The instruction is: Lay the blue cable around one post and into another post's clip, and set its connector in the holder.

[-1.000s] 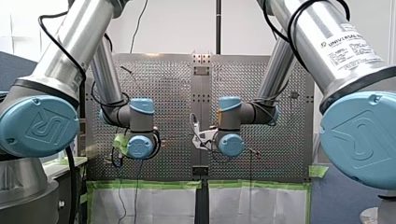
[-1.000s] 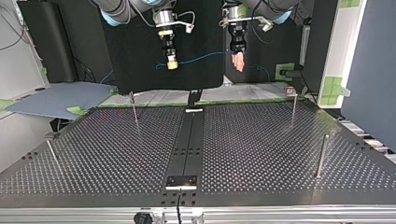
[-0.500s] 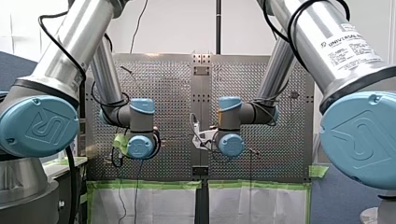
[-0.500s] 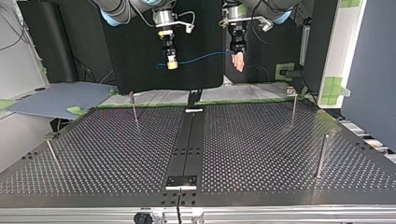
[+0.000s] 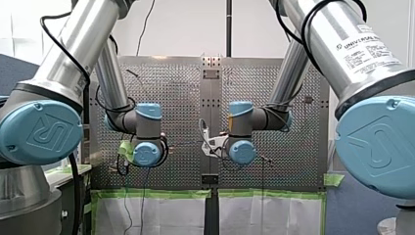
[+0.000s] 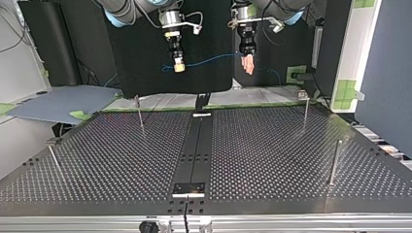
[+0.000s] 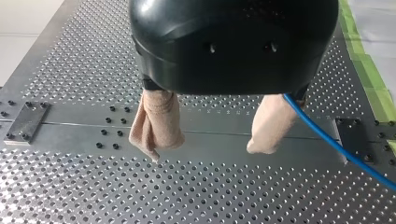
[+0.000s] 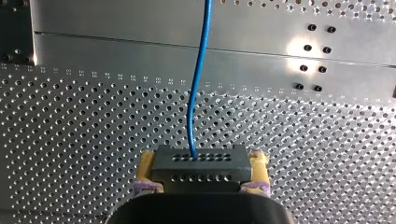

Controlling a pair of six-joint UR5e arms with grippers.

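My right gripper (image 8: 201,173) is shut on a dark grey connector block (image 8: 198,161), with yellow pads (image 8: 147,163) pressed on both its sides. The blue cable (image 8: 198,84) leaves the block and runs ahead over the perforated table. In the top view my right gripper (image 6: 179,66) hangs high at the left, and the cable (image 6: 209,60) spans across to my left gripper (image 6: 248,65). My left gripper (image 7: 212,137) is open, its beige padded fingers (image 7: 156,122) wide apart. The cable (image 7: 336,144) passes beside one finger, not between them.
Thin metal posts stand on the table in the top view: two at the far side (image 6: 140,112) (image 6: 306,114), and two nearer (image 6: 334,162) (image 6: 54,162). A centre rail (image 6: 194,145) ends in a black plate (image 6: 189,188). Both grippers hang well above the table.
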